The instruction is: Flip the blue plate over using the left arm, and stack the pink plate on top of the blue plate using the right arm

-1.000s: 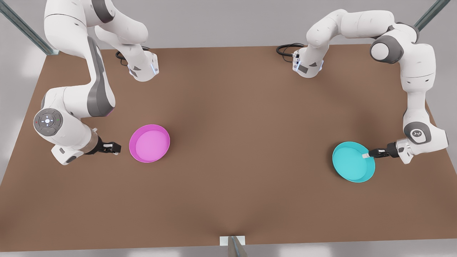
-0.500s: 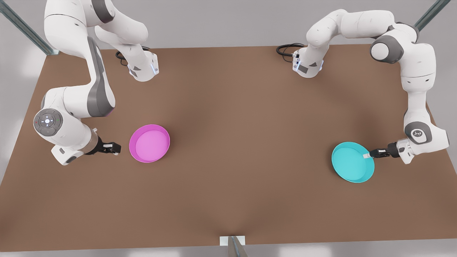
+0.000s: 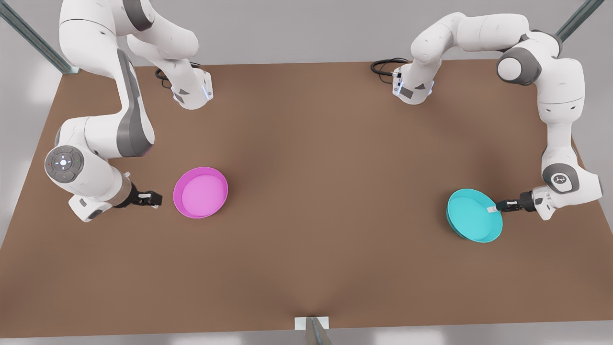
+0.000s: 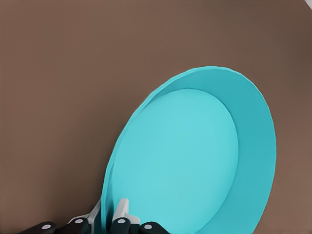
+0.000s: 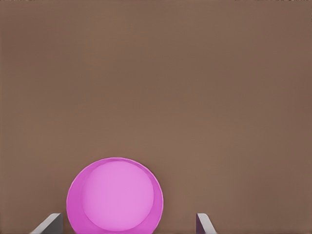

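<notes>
Pink plate (image 3: pixel 200 192) at the front view's left, blue plate (image 3: pixel 474 215) right.

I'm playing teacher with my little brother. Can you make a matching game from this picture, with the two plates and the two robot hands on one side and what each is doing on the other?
Things:
1. blue plate
2. pink plate
3. left hand
4. right hand

What it is doing:
A. open, waiting beside the pink plate without touching it
B. lying flat on the table, open side up
C. pinched by its rim and tipped up at one edge
D. shut on the rim of the blue plate

Right pairs: 1-C, 2-B, 3-D, 4-A
</notes>
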Action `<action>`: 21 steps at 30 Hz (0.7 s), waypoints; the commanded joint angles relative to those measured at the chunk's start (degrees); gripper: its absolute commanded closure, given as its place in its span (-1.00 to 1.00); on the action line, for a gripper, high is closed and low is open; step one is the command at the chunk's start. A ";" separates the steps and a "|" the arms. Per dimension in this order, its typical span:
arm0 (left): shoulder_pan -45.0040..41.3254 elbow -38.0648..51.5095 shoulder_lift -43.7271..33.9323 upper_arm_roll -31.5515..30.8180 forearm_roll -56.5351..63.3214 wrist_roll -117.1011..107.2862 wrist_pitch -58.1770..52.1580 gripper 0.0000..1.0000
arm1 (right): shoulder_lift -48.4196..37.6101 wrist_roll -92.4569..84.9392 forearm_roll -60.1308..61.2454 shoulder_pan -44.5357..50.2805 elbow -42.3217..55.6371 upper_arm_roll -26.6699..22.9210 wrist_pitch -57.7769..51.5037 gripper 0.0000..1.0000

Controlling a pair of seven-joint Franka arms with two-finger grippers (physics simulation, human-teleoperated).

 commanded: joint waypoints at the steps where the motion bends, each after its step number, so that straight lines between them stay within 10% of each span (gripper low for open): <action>1: 0.00 0.01 0.00 0.00 0.00 0.00 0.00 0.41 | 0.00 0.00 0.00 0.00 0.00 -0.08 0.00 -1.00; 21: -0.26 0.01 -0.27 0.09 0.18 -0.79 -2.20 0.53 | 0.26 -0.09 -0.09 0.00 0.00 -0.08 0.00 -1.00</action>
